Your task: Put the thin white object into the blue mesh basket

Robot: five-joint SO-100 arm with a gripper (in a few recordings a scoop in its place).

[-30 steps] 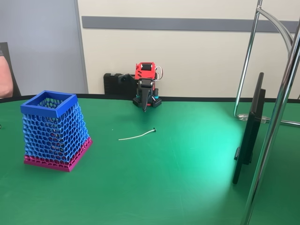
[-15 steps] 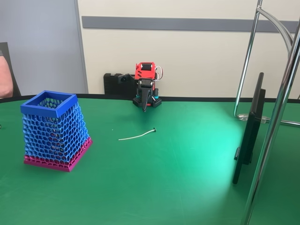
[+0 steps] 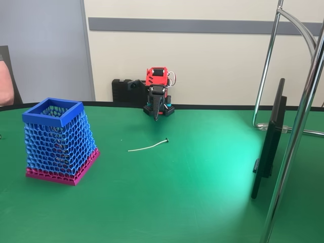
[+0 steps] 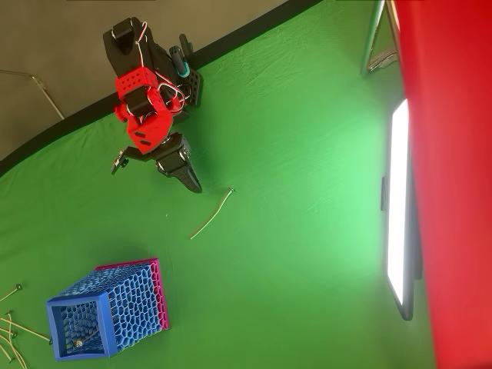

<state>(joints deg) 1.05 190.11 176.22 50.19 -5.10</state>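
the thin white object (image 3: 148,147) lies to the right of the blue mesh basket (image 3: 59,142); overhead view shows clenched jaws, extra strips (image 4: 14,327).

- The arm (image 3: 158,93) is built from bright red printed shells alternating with black motor blocks
- In the overhead view the red shell (image 4: 138,104) on top carries a few slanted slots
- Thin red and white cables (image 4: 171,94) loop loosely beside the red parts
- The gripper (image 3: 156,115) is black and tapers to a slim dark point; seen from above (image 4: 192,183) it looks like a long narrow wedge
- The base (image 4: 184,73) is a black block with a small teal piece on it
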